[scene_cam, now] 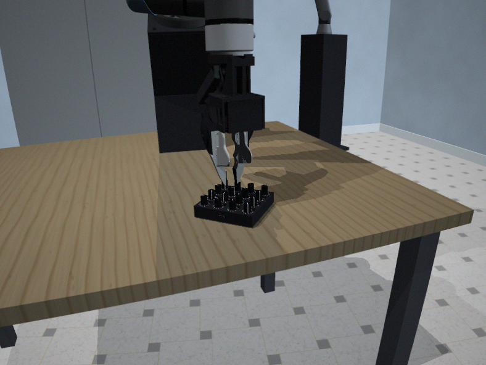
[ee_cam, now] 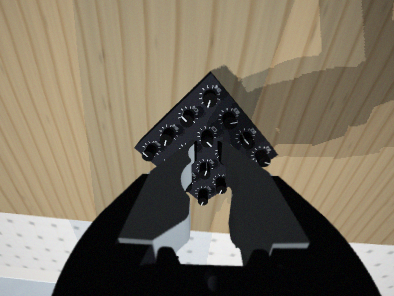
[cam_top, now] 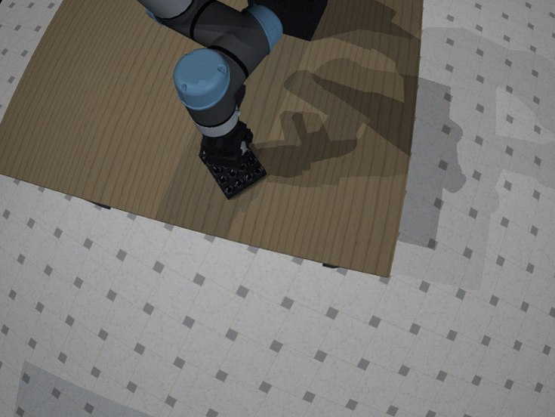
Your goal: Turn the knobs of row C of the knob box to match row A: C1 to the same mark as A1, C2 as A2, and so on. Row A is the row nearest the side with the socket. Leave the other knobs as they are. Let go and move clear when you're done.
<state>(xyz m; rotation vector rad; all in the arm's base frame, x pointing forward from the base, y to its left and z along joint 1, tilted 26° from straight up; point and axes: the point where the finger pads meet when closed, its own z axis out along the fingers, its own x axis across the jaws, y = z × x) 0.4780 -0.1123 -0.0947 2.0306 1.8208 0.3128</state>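
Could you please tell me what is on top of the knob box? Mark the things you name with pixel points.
Short black knobs cover the knob box (cam_top: 229, 194) (scene_cam: 235, 219) (ee_cam: 210, 80); the end effector (cam_top: 228, 161) (scene_cam: 230, 184) (ee_cam: 207, 142) hides some from the wrist view.

Knob box (cam_top: 228, 196) (scene_cam: 235, 219) (ee_cam: 175, 114): black, square | upright knobs, white pointer marks | flat on wooden tabletop (cam_top: 315, 217) (scene_cam: 118, 235) (ee_cam: 45, 100)

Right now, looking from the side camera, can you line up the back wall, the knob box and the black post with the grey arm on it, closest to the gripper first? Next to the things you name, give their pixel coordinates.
1. Knob box (cam_top: 248, 181) (scene_cam: 235, 220) (ee_cam: 191, 134): right under the fingertips.
2. Black post (scene_cam: 312, 86): behind, on the picture's right.
3. Back wall (scene_cam: 277, 86): behind the post.
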